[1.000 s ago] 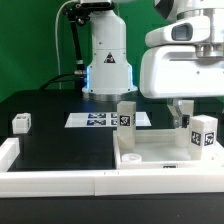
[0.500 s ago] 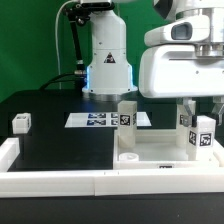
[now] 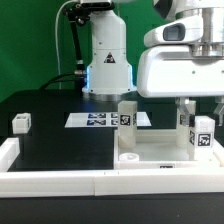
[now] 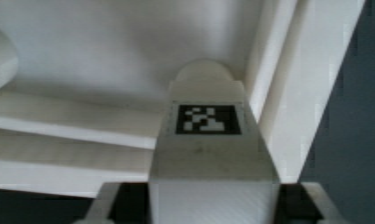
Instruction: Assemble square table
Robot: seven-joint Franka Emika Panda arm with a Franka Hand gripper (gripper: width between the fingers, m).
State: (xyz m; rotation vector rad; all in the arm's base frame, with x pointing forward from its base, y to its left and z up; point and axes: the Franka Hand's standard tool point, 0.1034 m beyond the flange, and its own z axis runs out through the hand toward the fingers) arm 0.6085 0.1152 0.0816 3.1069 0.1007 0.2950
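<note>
**Gripper [image 4: 210, 203] and leg block [image 3: 203, 134] at the square table slab [image 3: 160, 149].** My jaws, wide a second ago, have narrowed onto the block, so I now hold it for fitting. The block is smooth white plastic with a rounded tip and a black-and-white tag [image 4: 205, 118]. The slab is flat, with a raised rim. Whether the block touches the slab is unclear.

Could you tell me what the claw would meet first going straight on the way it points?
Probably the white tabletop just below; the leg held in the claw would touch it first, though depth is unclear.
</note>
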